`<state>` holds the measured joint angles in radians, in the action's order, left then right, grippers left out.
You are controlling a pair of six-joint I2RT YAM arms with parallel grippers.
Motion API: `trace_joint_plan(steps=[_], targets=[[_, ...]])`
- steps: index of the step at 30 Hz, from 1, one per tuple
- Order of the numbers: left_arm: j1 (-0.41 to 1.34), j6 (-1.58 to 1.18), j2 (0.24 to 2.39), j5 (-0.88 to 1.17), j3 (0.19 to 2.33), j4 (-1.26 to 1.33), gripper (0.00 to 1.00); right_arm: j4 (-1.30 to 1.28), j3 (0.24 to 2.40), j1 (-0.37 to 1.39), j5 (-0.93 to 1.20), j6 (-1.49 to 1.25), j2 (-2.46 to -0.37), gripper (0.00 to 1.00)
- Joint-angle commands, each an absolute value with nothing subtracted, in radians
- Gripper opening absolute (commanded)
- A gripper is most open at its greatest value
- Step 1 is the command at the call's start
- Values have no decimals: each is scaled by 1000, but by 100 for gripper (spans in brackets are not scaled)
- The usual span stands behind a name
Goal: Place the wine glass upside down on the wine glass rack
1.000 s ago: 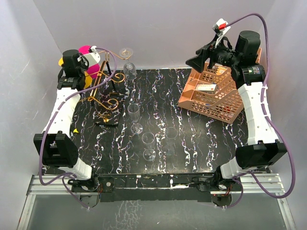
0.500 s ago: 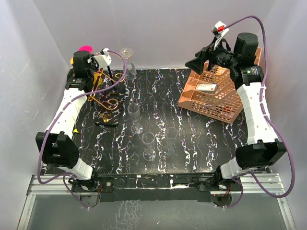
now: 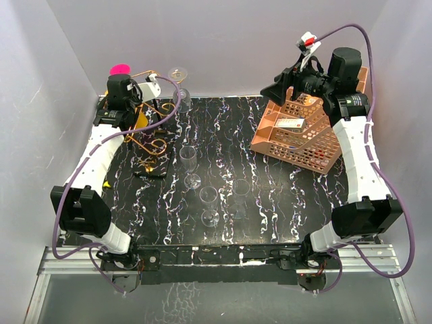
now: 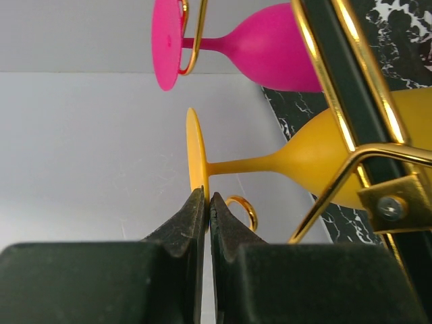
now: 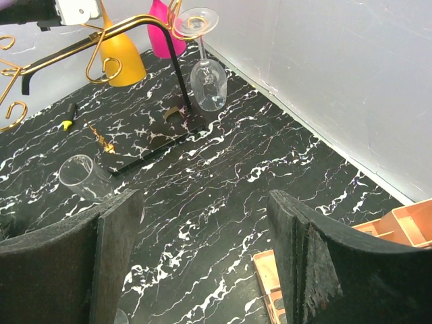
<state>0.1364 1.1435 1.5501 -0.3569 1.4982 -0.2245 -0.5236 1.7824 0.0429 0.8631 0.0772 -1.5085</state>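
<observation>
My left gripper is pressed together with something thin between its fingers. Its tips sit right at the rim of the yellow wine glass's foot, which they most likely hold.

That glass is opaque and matte, the same warm yellow all over, with a rounded bowl, a thin stem and a flat disc foot. It is upside down beside the wine glass rack, stem not yet in the wire and bowl pointing down.

The rack stands at the far left corner of the tabletop. It has shiny gold wire arms with curled ends, a dark upright post and a flat black base.

A pink wine glass of the same shape hangs beside the yellow one. A clear hanging glass dangles from the arm on the other side of the post.

My right gripper is spread wide and empty, raised above the orange tray at the far right. One clear standing glass is upright on the tabletop near the rack's base.
</observation>
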Motion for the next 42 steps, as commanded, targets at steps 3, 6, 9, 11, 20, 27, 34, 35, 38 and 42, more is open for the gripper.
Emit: trace_joint_plan(steps=[3, 6, 9, 11, 20, 27, 34, 35, 38, 42], targets=[[148, 1106, 1496, -333, 1545, -286, 0, -475, 1782, 38, 863, 82, -1485, 80], [150, 1105, 1487, -333, 1537, -294, 0, -473, 1775, 37, 863, 84, -1480, 80], [150, 1098, 1478, -331, 1536, -309, 0, -473, 1776, 37, 862, 84, -1481, 80], [150, 1101, 1474, -334, 1536, -315, 0, -472, 1773, 37, 862, 84, -1479, 80], [152, 1100, 1451, -342, 1546, -353, 0, -469, 1776, 37, 867, 79, -1480, 81], [152, 1107, 1441, -352, 1547, -375, 0, -467, 1770, 37, 868, 78, -1477, 81], [152, 1099, 1435, -347, 1564, -402, 0, -469, 1769, 37, 865, 78, -1474, 81], [152, 1096, 1434, -344, 1565, -406, 0, -467, 1769, 38, 866, 79, -1474, 81], [152, 1083, 1430, -336, 1577, -428, 0, -469, 1772, 37, 864, 78, -1477, 81], [152, 1077, 1427, -329, 1583, -453, 0, -465, 1770, 37, 870, 74, -1480, 81]])
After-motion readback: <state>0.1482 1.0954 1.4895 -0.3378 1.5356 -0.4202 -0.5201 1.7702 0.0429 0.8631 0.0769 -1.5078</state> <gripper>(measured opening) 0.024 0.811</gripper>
